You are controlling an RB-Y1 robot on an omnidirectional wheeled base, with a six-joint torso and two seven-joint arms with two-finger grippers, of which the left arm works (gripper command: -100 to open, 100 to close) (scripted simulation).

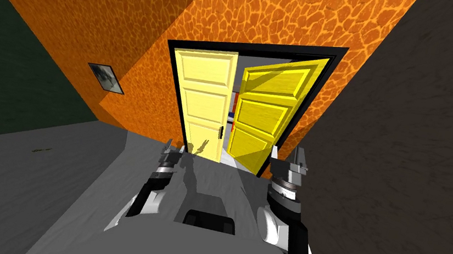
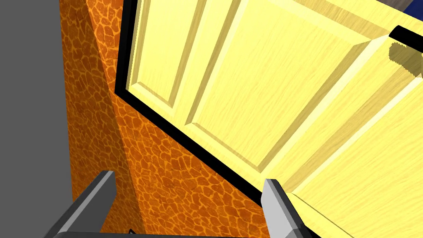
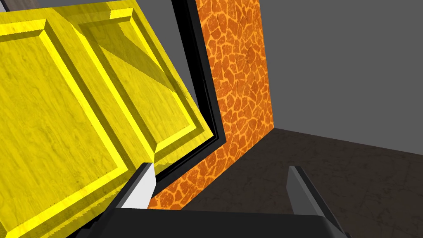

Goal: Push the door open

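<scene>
1. Step in hand, by our read: moving up to a double door. The right leaf (image 1: 268,114) stood partly swung, apparently away from us. The left leaf (image 1: 202,102) sat flush in the black frame (image 1: 259,46).
2. The right gripper (image 1: 288,156) was low by the right leaf's hinge side, fingers spread and empty. We couldn't confirm contact.
3. The left gripper (image 1: 175,148) was low before the left leaf, fingers apart, holding nothing.
4. Next move, we judged: press the right leaf further, nearer its free edge.
5. Both leaves were panelled yellow, the right one brighter. The paler left leaf had a small black handle (image 1: 221,131). The wall (image 1: 123,25) around them was mottled orange.
</scene>
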